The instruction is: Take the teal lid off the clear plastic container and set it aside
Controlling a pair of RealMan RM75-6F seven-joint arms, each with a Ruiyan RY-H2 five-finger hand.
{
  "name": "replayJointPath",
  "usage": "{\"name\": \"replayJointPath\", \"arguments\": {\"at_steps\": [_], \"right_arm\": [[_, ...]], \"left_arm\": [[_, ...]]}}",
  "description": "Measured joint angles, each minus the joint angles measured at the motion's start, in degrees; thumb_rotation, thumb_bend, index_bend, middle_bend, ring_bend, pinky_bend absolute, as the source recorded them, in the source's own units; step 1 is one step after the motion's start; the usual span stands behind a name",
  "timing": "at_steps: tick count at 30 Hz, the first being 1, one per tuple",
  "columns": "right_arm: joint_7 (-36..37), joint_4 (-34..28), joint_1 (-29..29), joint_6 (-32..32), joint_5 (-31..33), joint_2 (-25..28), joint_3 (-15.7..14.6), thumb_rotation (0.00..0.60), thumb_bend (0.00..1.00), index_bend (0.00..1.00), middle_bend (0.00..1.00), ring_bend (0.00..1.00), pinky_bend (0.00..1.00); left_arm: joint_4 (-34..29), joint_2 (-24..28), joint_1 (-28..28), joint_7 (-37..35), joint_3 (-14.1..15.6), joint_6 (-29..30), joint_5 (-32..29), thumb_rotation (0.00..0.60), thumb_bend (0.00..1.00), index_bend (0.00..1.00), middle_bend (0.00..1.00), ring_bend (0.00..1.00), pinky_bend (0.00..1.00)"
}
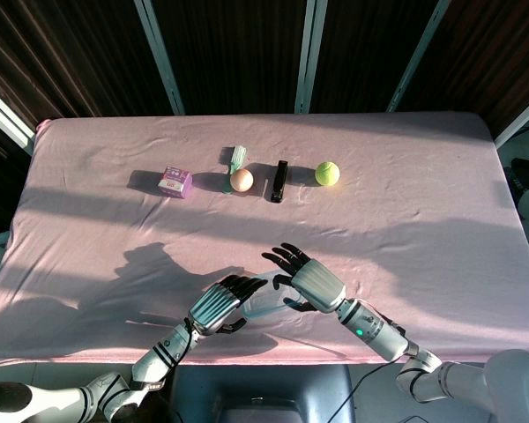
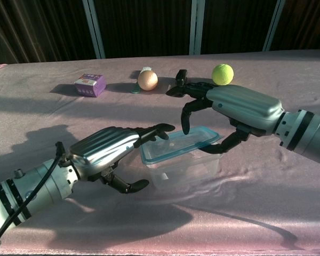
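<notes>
Working as a pair at the near edge of the table point(image 1: 88, 256), the two hands split the job: the left hand point(image 2: 109, 149) reaches in from the left wide open, with its fingers over the left end of the clear plastic container's lid and its thumb low beside the body, though any contact itself is partly hidden and I cannot tell whether it touches or braces the body. The right hand point(image 2: 232, 109) arches over the far right of the box, fingertips on top and thumb hooked under the right rim of the teal lid point(image 2: 180, 143), so it is grasping the lid. In the chest view the lid sits tilted, its right side higher than its left, which suggests the seal on that side is broken while the left edge still rests on the container. The container looks empty; nothing shows through its clear walls. Both lid and container lie near the front centre, between the two hands, and the head view largely hides them beneath the hands. Well apart, along the far side, stand a purple box point(image 1: 175, 182), a green brush point(image 1: 236, 158), an egg point(image 1: 242, 180), a black stapler point(image 1: 280, 181) and a tennis ball point(image 1: 327, 173), leaving bare cloth around the box for setting the lid down.
</notes>
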Motion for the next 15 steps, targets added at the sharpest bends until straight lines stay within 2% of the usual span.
{"name": "replayJointPath", "arguments": {"at_steps": [6, 9, 12, 15], "right_arm": [[-0.1, 1.7, 0.5, -0.3, -0.1, -1.9, -0.1, 0.600, 0.46, 0.67, 0.20, 0.01, 0.03], [-0.2, 2.3, 0.7, 0.1, -0.4, -2.6, -0.3, 0.600, 0.46, 0.72, 0.23, 0.03, 0.04], [-0.3, 2.8, 0.6, 1.2, -0.8, -2.9, -0.3, 0.600, 0.46, 0.75, 0.25, 0.05, 0.06], [-0.7, 3.1, 0.4, 2.3, -1.1, -2.9, -0.3, 0.600, 0.47, 0.78, 0.26, 0.06, 0.07]], "left_arm": [[-0.5, 0.3, 0.2, -0.2, -0.1, 0.7, 0.3, 0.600, 0.30, 0.00, 0.15, 0.35, 0.34], [-0.6, 0.5, 0.2, -0.6, -0.2, 1.3, 0.6, 0.600, 0.30, 0.00, 0.15, 0.31, 0.30], [-0.4, 0.7, 0.3, -1.3, -0.3, 1.8, 0.8, 0.600, 0.30, 0.00, 0.14, 0.22, 0.22], [0.4, 0.6, 0.4, -2.4, -0.3, 2.6, 1.4, 0.600, 0.30, 0.00, 0.09, 0.07, 0.09]]}}
